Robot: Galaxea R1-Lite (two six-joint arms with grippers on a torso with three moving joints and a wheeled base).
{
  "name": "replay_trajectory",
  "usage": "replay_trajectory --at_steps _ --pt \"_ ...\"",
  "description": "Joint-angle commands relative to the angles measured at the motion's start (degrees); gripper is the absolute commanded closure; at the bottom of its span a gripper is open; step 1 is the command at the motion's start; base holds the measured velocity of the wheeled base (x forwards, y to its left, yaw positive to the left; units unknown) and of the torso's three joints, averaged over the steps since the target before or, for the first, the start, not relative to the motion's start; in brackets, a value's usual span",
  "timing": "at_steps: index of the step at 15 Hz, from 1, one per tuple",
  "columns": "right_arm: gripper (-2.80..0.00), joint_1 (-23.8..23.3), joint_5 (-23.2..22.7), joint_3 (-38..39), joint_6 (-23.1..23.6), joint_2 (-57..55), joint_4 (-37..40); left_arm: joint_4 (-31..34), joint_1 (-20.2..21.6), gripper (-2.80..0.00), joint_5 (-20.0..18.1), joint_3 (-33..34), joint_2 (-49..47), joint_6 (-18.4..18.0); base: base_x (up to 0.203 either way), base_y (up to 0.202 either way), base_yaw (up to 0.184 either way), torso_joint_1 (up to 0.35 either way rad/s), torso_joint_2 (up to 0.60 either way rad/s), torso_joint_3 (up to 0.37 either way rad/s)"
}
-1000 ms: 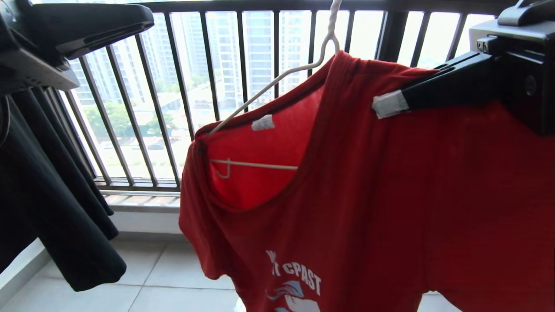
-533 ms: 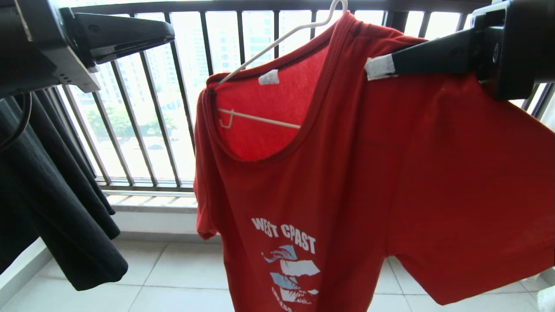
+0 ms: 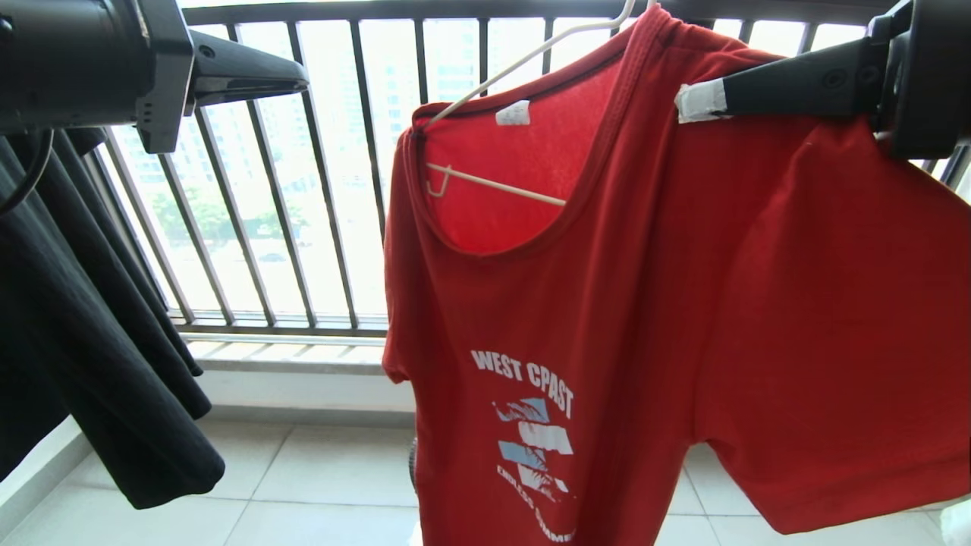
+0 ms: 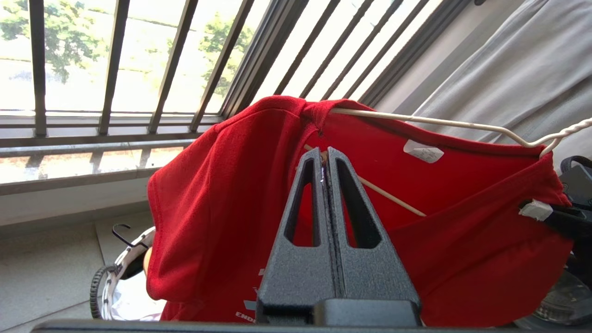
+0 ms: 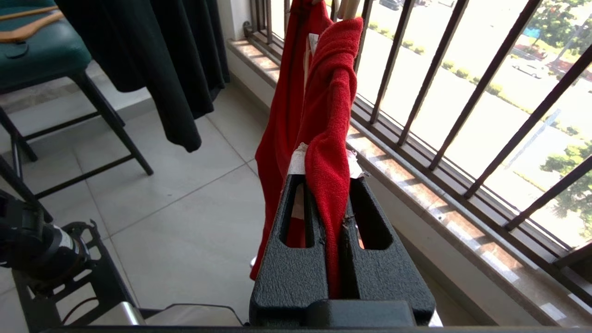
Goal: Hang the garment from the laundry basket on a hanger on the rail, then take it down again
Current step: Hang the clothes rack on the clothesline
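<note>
The garment (image 3: 645,303), a red T-shirt with a white and blue chest print, hangs on the white wire hanger (image 3: 493,83), one hanger arm bare above the collar. The hanger's neck runs out of the top of the head view, and the rail is out of view. My right gripper (image 3: 694,101) is shut on the shirt's shoulder fabric (image 5: 326,185) at the upper right. My left gripper (image 3: 303,76) is shut and holds nothing, level at the upper left, a gap away from the shirt's other shoulder (image 4: 208,194). The laundry basket (image 4: 121,256) stands on the floor below.
A black T-shirt (image 3: 91,341) hangs at the left. The black balcony railing (image 3: 326,189) runs behind everything. A green stool (image 5: 41,55) with wooden hangers on it stands on the tiled floor. A grey curtain (image 4: 518,78) hangs at one side.
The shirt and hanger have risen and shifted right in the head view, carried by the right gripper. The left arm has swung so that its gripper now points level.
</note>
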State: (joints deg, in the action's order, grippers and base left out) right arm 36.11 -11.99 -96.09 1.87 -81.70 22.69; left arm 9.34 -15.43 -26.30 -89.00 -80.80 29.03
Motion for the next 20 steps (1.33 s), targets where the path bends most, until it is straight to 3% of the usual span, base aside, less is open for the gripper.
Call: replay_trajectory --at_steps 1,5,8,9,13,17,19,20 --pt "0.0 0.09 5.12 0.7 0.04 0.11 0.1 0.07 -0.47 0.0 0.9 -0.69 -1.03 0.24 0.0 0.0 0.0 0.0 0.0 0.0" --pt "0.0 0.1 15.27 2.31 -1.5 1.35 0.16 3.16 -1.61 0.0 6.52 -2.9 -0.82 -0.22 0.0 0.0 0.0 0.0 0.0 0.0" --pt "0.0 0.04 15.9 5.21 -1.83 5.18 0.19 13.7 -1.73 0.0 10.51 -6.88 -1.01 -6.73 0.0 0.0 0.0 0.0 0.0 0.0" --pt "0.0 0.01 16.01 6.25 -1.81 6.54 0.24 14.45 -2.04 0.0 11.95 -6.82 -0.77 -8.07 0.0 0.0 0.0 0.0 0.0 0.0" --pt "0.0 -2.55 20.8 11.32 -1.59 11.1 0.52 20.99 -2.9 0.0 12.87 -6.08 2.25 -8.46 0.0 0.0 0.0 0.0 0.0 0.0" --pt "0.0 -3.62 21.69 15.41 -1.56 17.37 0.48 31.39 -2.46 0.0 14.1 -0.54 11.05 -10.38 0.0 0.0 0.0 0.003 -0.03 -0.025" --pt "0.0 -3.67 21.93 17.65 -1.52 20.31 0.86 33.44 -1.1 0.0 21.26 3.47 14.89 -11.26 0.0 0.0 0.0 0.023 -0.24 -0.275" --pt "0.0 -3.73 22.16 19.08 -1.51 21.43 0.88 33.65 -0.97 0.0 22.56 5.18 16.42 -11.77 0.0 0.0 0.0 0.052 -0.14 -0.325"
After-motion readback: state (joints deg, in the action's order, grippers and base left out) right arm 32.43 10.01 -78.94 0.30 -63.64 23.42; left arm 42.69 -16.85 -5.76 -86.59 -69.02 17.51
